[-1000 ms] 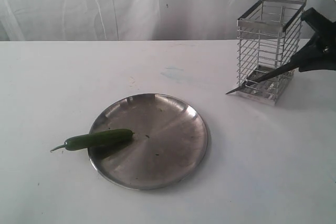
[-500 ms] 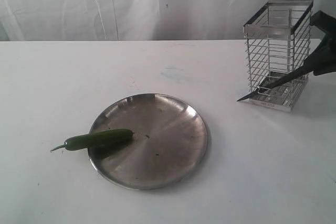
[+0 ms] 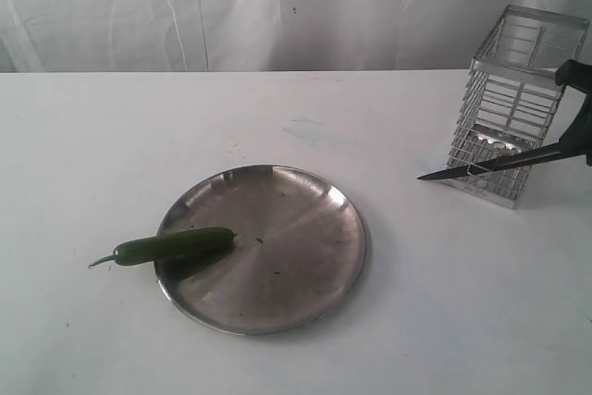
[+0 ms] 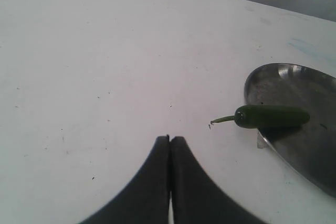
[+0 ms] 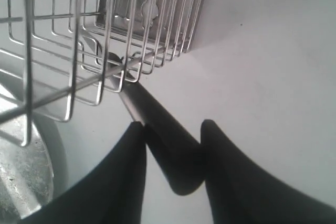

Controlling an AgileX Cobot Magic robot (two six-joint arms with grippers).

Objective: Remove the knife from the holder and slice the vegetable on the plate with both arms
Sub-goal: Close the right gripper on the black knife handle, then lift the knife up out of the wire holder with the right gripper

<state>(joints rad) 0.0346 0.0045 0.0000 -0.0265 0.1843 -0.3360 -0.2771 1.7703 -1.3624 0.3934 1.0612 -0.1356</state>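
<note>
The green pepper (image 3: 176, 245) lies across the left rim of the steel plate (image 3: 296, 256), its stem over the table. At the far right my right gripper (image 3: 583, 131) is shut on the knife's (image 3: 499, 164) black handle (image 5: 168, 145). The dark blade pokes through the lower bars of the chrome wire holder (image 3: 518, 99), which leans, and its tip sticks out on the left. In the right wrist view the gripper (image 5: 174, 125) sits close to the holder (image 5: 105, 35). My left gripper (image 4: 169, 139) is shut and empty, over bare table short of the pepper (image 4: 270, 115) and plate (image 4: 310, 145).
A white table (image 3: 111, 136) runs back to a white curtain (image 3: 277, 6). The holder stands near the table's right back corner. A faint bluish stain (image 3: 305, 129) marks the tabletop behind the plate.
The holder has slid right and tipped, dragged along with the knife caught in its bars. The knife has levelled out and my right gripper has drawn back toward the right edge.
</note>
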